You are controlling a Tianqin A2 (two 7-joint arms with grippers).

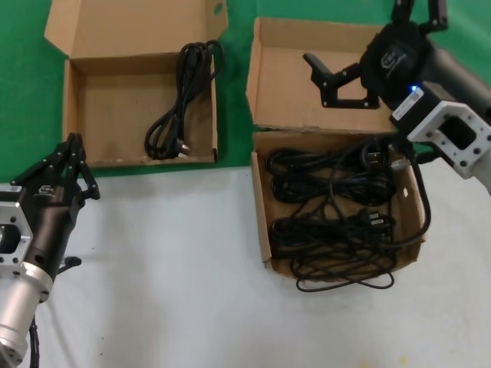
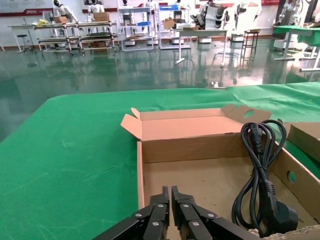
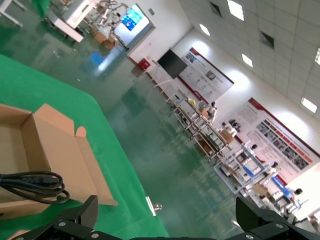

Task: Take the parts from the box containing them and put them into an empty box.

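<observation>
Your left wrist view shows the left gripper (image 2: 169, 192) clenched empty; overhead, the right gripper (image 1: 331, 78) spreads released above the parts (image 1: 337, 207).

Head view: even, bright overhead light; soft short shadows inside both boxes and beneath the cords (image 1: 331, 211) at lower right. White table (image 1: 169, 268) slightly washed out, no hard glare. A small blue indicator glows on the right arm at upper right.

Left wrist view: hall evenly lit; polished floor (image 2: 125, 70) mirrors ceiling light as pale streaks. Foreground fingers (image 2: 160, 220) soft, near focus limit.

Right wrist view: tilted; ceiling panels (image 3: 235, 10) blown out at upper right; floor sheen; distant hall hazy.
</observation>
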